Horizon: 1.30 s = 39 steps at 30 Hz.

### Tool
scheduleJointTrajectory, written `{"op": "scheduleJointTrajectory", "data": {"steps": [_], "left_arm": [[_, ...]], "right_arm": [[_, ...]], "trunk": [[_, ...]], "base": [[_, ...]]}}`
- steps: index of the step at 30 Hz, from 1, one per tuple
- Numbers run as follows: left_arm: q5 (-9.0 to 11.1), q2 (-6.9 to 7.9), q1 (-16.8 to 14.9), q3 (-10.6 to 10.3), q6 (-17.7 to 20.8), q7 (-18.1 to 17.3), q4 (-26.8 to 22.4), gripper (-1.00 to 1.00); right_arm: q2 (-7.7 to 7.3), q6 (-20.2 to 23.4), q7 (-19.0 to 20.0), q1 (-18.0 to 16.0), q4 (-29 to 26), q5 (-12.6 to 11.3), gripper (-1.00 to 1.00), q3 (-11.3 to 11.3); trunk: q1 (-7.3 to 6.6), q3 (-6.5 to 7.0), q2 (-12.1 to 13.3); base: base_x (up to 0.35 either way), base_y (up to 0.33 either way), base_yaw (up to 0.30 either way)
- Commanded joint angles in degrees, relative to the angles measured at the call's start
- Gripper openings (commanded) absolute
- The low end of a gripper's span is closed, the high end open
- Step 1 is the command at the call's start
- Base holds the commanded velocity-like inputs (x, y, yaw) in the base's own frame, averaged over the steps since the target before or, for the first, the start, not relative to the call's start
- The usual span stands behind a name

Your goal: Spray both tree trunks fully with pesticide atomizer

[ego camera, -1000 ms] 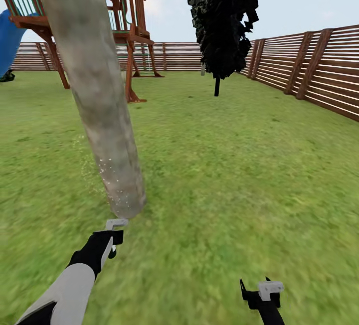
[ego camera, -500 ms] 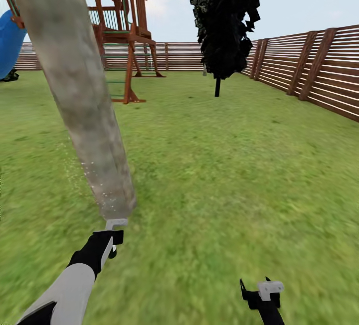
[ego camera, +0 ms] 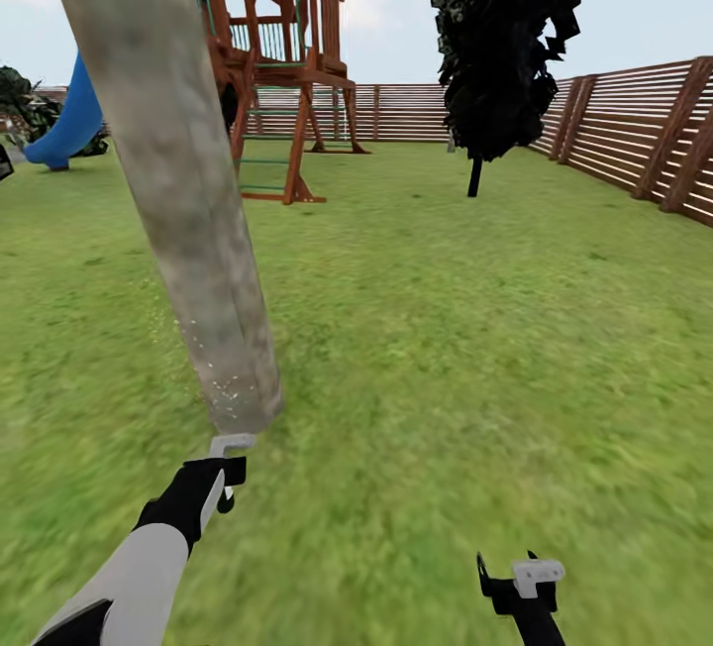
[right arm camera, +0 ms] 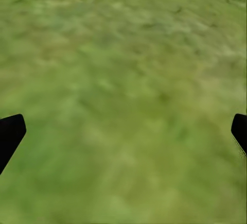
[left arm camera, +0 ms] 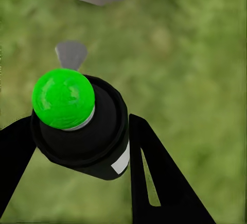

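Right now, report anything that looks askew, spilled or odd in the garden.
Nothing looks damaged or spilled. White pesticide specks dot the lower tree trunk, as intended. The trunk leans in the head view, likely camera perspective. The left pincer grips the pesticide atomizer.

Pesticide atomizer [left arm camera: 82, 126] between black fingers [left arm camera: 159, 183]

Mottled grey-tan tree trunk [ego camera: 188, 210] flecked white low down, green grass [ego camera: 446, 349], black atomizer [left arm camera: 85, 131] with green spot.

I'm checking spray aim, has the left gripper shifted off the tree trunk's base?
No. The left gripper sits just below the base of the tree trunk, as before; the whole robot moved.
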Motion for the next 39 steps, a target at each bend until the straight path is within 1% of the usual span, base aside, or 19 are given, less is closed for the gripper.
{"op": "scheduleJointTrajectory", "data": {"steps": [1,26,30,31,32,33,34,36,38,39], "left_arm": [[0.0,-0.02,0.0,0.0,0.0,0.0,0.0,-1.00],[0.0,-0.03,0.0,0.0,-0.1,0.0,0.1,-1.00],[0.9,-0.14,0.0,-0.3,-0.1,0.0,0.1,-1.00],[1.0,-0.63,-0.1,-0.6,0.0,0.2,0.0,-1.00],[1.0,-3.49,-0.9,-0.8,0.6,0.3,-0.2,-1.00],[1.0,-4.34,-1.5,-0.8,0.8,0.3,-0.4,-1.00],[1.0,-4.85,-2.5,-0.8,1.0,0.3,-0.4,-1.00],[1.0,-5.15,-4.3,-0.8,1.3,0.3,-0.5,-1.00],[0.9,-4.50,-5.4,-0.9,3.5,0.1,-1.6,-1.00],[0.9,-3.69,-5.5,-0.9,3.9,0.1,-3.1,-1.00]], "right_arm": [[0.00,0.0,0.0,0.0,0.0,0.0,1.00,0.0],[0.00,0.0,0.0,0.0,0.0,0.1,1.00,0.0],[0.00,0.0,0.0,0.0,0.0,0.0,1.00,0.0],[0.00,0.0,0.0,0.0,0.0,0.0,1.00,0.0],[0.00,0.0,0.0,0.0,0.0,0.0,1.00,0.0],[0.00,0.0,0.0,0.0,0.0,0.0,1.00,0.0],[0.00,0.0,0.0,0.0,0.0,0.0,1.00,0.0],[0.00,0.0,0.0,0.0,0.0,0.0,1.00,0.0],[0.00,0.0,0.0,0.0,0.0,0.0,1.00,0.0],[0.00,0.0,0.0,0.0,0.0,0.0,1.00,0.0]], "trunk": [[0.00,0.00,0.0],[0.00,0.00,0.0],[0.00,0.00,0.0],[0.00,0.00,0.0],[0.00,0.00,0.0],[0.00,0.00,0.0],[0.00,0.00,0.0],[0.00,0.00,0.0],[0.00,0.00,0.0],[0.00,0.00,0.0]], "base": [[0.091,-0.273,0.276],[0.092,-0.273,0.276],[0.091,-0.213,0.136],[0.018,-0.037,0.012],[0.002,-0.005,0.002],[0.001,-0.003,0.001],[0.001,-0.001,0.000],[0.000,0.000,0.000],[0.000,0.000,0.000],[0.000,0.000,0.000]]}}
